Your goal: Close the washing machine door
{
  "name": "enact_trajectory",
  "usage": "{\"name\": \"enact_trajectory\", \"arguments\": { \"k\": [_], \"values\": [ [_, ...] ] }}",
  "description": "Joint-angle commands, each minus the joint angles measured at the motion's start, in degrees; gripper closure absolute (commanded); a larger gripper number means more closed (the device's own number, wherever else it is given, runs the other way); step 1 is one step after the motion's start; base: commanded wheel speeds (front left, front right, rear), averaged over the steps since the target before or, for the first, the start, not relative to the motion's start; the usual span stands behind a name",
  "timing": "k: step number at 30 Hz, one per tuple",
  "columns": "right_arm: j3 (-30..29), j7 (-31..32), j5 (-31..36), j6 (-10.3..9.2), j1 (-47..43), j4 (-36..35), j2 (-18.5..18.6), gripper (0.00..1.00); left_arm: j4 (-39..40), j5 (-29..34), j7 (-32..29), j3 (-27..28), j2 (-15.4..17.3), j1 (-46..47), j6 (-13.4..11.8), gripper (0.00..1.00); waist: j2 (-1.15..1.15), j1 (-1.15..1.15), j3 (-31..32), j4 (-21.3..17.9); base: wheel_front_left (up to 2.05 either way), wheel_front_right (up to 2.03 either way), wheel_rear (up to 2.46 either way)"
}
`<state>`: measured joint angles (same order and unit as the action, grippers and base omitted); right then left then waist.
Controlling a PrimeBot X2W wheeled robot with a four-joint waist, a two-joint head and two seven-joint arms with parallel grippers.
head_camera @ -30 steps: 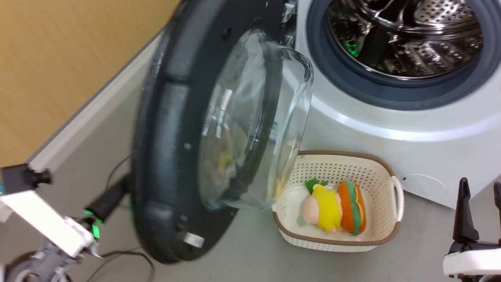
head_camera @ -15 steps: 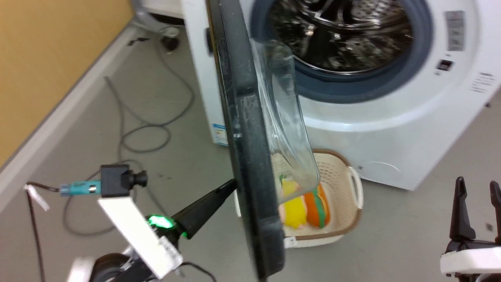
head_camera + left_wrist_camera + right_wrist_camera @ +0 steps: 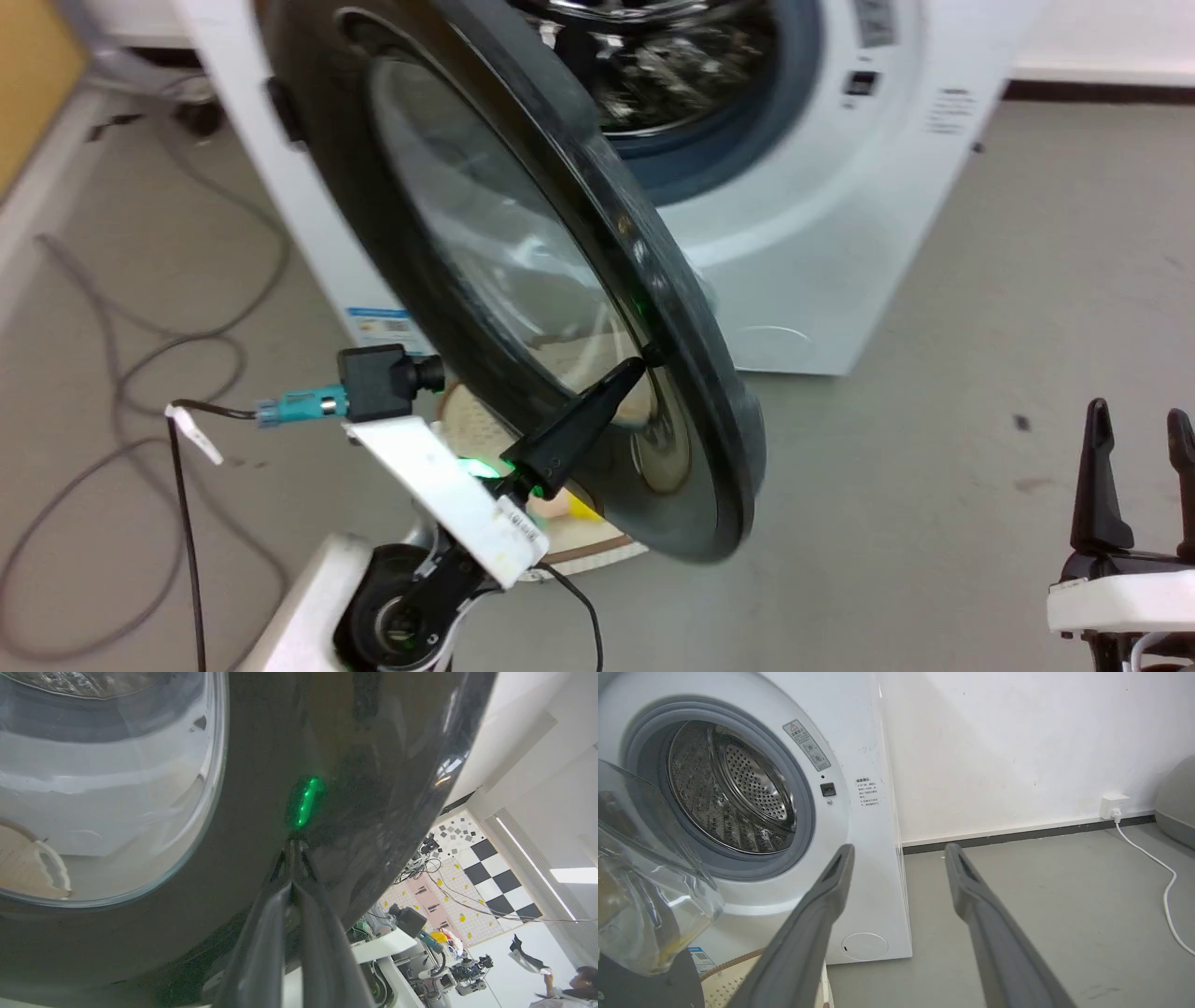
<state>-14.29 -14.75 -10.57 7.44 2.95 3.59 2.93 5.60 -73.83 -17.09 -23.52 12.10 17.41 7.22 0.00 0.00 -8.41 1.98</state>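
Observation:
The washing machine door (image 3: 485, 252) stands half open, its outer face with the glossy black rim turned toward me. Behind it are the white washing machine (image 3: 822, 215) and its steel drum (image 3: 653, 65). My left gripper (image 3: 639, 364) is shut with nothing held, and its tip presses on the door's lower rim. In the left wrist view the closed fingertips (image 3: 293, 845) touch the black rim under a green reflection. My right gripper (image 3: 1139, 409) hangs open at the lower right, away from the door. The right wrist view has that gripper (image 3: 900, 847) open before the machine (image 3: 859, 826) and the door's glass bowl (image 3: 640, 891).
A cream perforated basket (image 3: 476, 420) sits on the floor behind the door's lower part. Grey cables (image 3: 121, 345) loop on the floor at the left. A wall socket with a white cord (image 3: 1148, 844) lies to the right. Open grey floor (image 3: 934, 420) spreads right of the machine.
The camera has swung right. The door has turned from edge-on to showing its outer face, swinging toward the machine. My left gripper now presses its rim. The right gripper has moved.

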Motion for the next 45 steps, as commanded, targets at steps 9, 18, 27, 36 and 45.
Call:
{"name": "enact_trajectory", "arguments": {
  "k": [9, 18, 27, 36, 45],
  "values": [
    [1.9, -0.2, -0.6, 0.05, 1.2, -0.5, -0.1, 0.0, -8.8, -3.3, 9.1, -7.3, 1.0, 6.2, 0.3, 1.0, 0.0, 0.0, -2.0, -7.7, 0.0, 0.0, 0.0],
    [3.9, -0.2, -0.7, 0.05, 0.7, -0.8, -0.1, 0.0, -14.5, -5.4, 14.4, -12.6, 2.2, 9.6, 0.3, 1.0, 0.0, 0.0, -1.8, -9.0, 0.0, 0.0, 0.0],
    [4.2, -0.2, -0.2, 0.05, -0.5, -0.8, -0.1, 0.0, -23.4, 1.7, 28.7, -12.8, 7.2, 10.6, 0.1, 0.0, 0.0, 0.0, 0.8, -7.3, 0.0, 0.0, 0.0],
    [2.6, -0.2, 0.7, 0.05, -0.4, -2.3, -0.1, 0.0, -21.9, 31.8, 32.1, 5.9, 6.0, 9.0, -13.5, 0.0, 0.0, 0.0, 3.0, -4.6, 0.0, 0.0, 0.0],
    [3.6, -0.2, 2.1, 0.05, 2.9, -4.6, -0.1, 0.0, -8.4, 57.5, 32.1, 15.7, 4.4, -3.2, -22.4, 0.0, 0.0, 0.0, 4.7, -1.8, 0.0, 0.0, 0.0]
  ]
}}
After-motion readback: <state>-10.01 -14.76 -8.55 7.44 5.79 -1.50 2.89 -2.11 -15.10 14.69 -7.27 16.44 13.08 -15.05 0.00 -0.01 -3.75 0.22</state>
